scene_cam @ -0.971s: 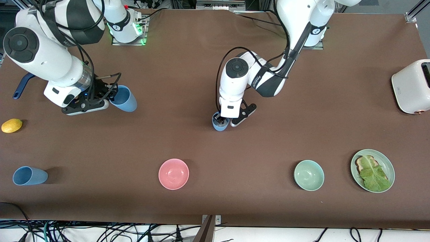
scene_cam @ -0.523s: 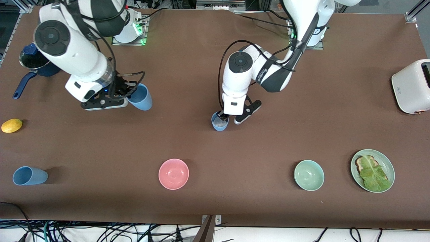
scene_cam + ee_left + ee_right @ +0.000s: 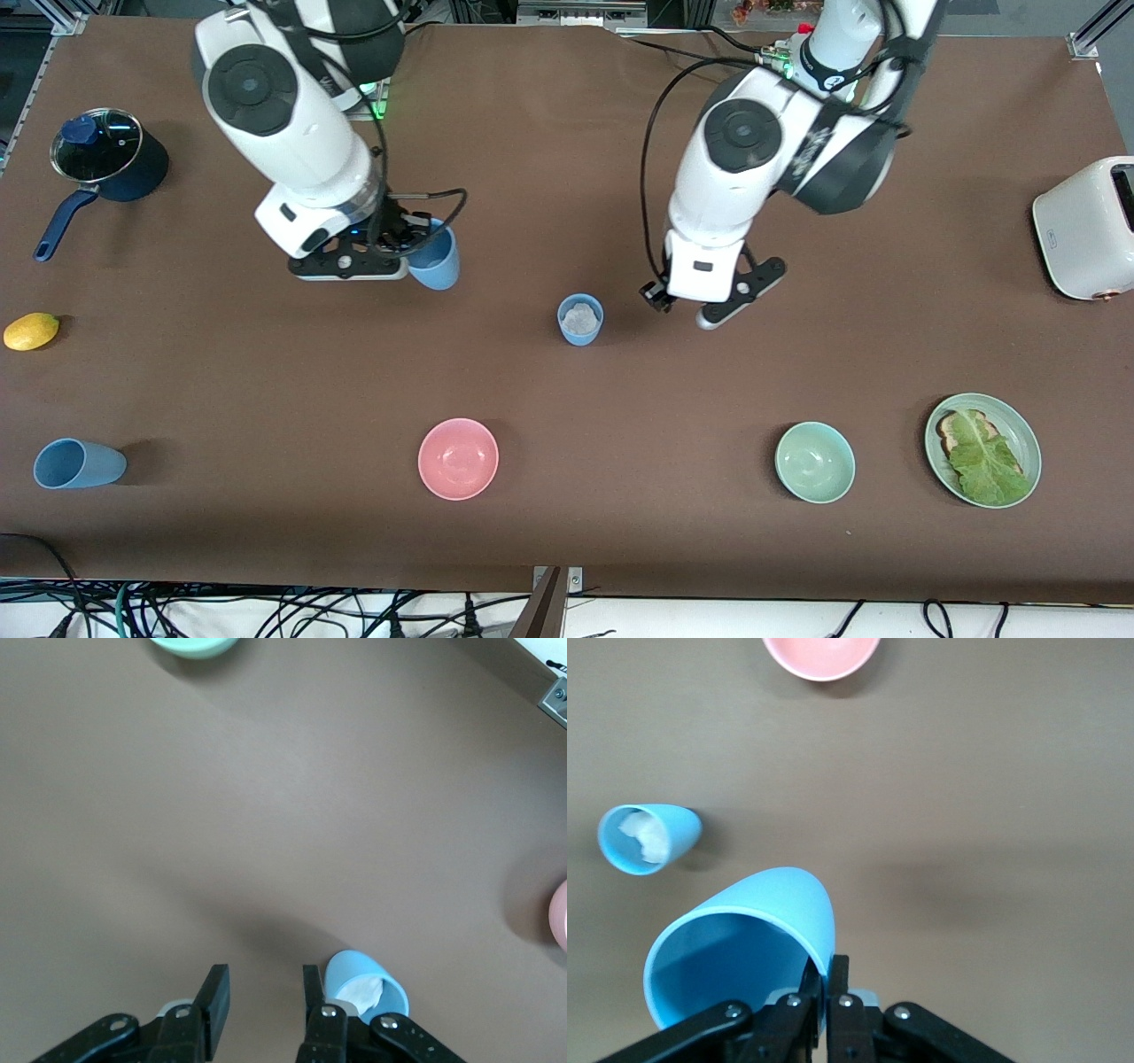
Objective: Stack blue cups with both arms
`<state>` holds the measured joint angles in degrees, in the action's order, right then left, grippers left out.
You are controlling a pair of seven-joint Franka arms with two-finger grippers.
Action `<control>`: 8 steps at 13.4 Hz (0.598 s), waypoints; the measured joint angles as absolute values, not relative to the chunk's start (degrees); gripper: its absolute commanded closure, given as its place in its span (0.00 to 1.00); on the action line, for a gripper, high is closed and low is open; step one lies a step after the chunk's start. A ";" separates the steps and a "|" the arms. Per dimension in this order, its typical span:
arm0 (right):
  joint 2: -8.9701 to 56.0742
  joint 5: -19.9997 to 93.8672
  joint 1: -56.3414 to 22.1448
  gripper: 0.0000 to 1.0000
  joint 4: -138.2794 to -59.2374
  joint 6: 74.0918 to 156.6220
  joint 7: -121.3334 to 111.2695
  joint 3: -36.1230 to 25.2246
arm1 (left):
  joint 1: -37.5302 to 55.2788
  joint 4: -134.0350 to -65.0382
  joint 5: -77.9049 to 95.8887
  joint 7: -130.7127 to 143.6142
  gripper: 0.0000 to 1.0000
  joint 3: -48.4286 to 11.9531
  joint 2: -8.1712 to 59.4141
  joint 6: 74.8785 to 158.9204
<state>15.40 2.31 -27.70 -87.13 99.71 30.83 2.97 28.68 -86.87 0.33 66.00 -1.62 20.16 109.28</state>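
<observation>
Table [image 3: 567,532]: brown cloth, bare through the middle, with open room all around the centre cup.

Toaster [image 3: 1085,229]: white, at the table's edge at the left arm's end.

Saucepan [image 3: 111,164]: dark blue, lidded, at the right arm's end.

Plate [image 3: 1019,425]: green, holding toast and a lettuce leaf.

Pink bowl [image 3: 458,458] and green bowl [image 3: 814,462]: both nearer the front camera than the centre cup, at its 7 and 4 o'clock, well apart.

Right gripper [image 3: 416,257]: I read its jaws as pinched narrow on the rim wall of a held blue cup [image 3: 744,948], carried tilted in the air over bare cloth at the centre cup's 10 o'clock.

Left gripper [image 3: 263,1001]: jaws parted moderately and holding nothing, over bare cloth just beside the centre cup at its 3 o'clock, apart from it.

Centre blue cup [image 3: 580,319]: upright on the table, something pale inside.

Third blue cup [image 3: 78,463]: lying on its side near the right arm's end, well apart from the rest.

Lemon [image 3: 31,331]: yellow, at the third cup's 12 o'clock.
</observation>
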 measured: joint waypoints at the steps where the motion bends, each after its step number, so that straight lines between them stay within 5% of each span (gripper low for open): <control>1: 16.85 2.34 -29.49 1.00 -85.39 99.88 33.50 2.99 | 27.11 -86.20 0.83 62.79 0.59 -1.61 19.11 107.14; 8: 29.85 2.36 -38.13 1.00 -70.27 102.57 46.81 3.17 | 12.02 -85.52 1.48 31.99 0.59 -1.49 13.27 95.39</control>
